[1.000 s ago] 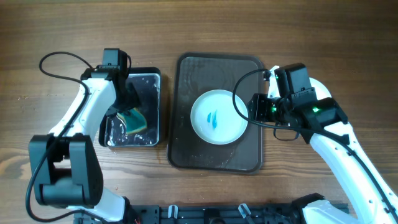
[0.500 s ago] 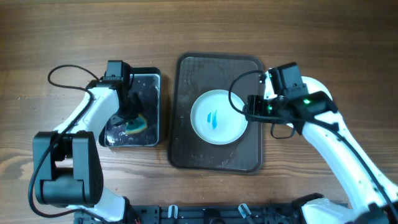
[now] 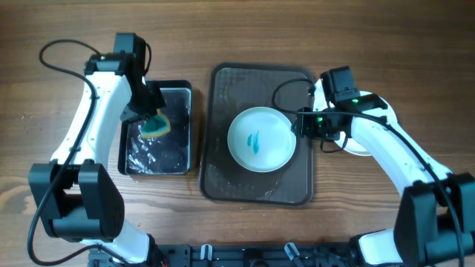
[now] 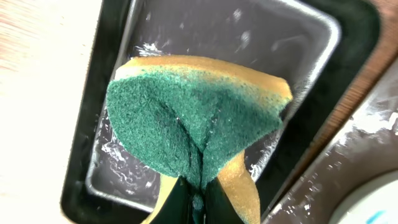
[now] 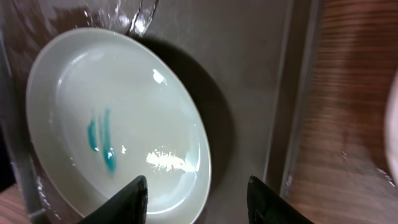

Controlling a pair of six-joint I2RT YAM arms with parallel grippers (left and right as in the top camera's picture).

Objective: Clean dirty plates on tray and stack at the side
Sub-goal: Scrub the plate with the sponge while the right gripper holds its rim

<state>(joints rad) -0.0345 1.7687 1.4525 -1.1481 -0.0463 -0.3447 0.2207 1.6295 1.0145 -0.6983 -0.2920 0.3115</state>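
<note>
A pale plate (image 3: 260, 139) with a teal smear in its centre lies in the middle of the dark brown tray (image 3: 260, 85). At the plate's right rim my right gripper (image 3: 300, 126) is open. In the right wrist view one finger is over the plate (image 5: 112, 124) and the other over the bare tray (image 5: 261, 81), the gripper (image 5: 198, 190) straddling the rim. My left gripper (image 3: 151, 111) is shut on a green and yellow sponge (image 3: 156, 125), holding it above the basin. The sponge (image 4: 193, 118) folds where the left gripper (image 4: 196, 202) pinches it.
A small black tray with a silvery wet basin (image 3: 159, 152) stands left of the brown tray, seen close up in the left wrist view (image 4: 261, 37). A white round edge (image 3: 361, 150) shows under my right arm, beside the tray. Bare wood surrounds both trays.
My left gripper closed on the sponge and lifted it toward the basin's far end. My right gripper came down to the plate's right rim.
</note>
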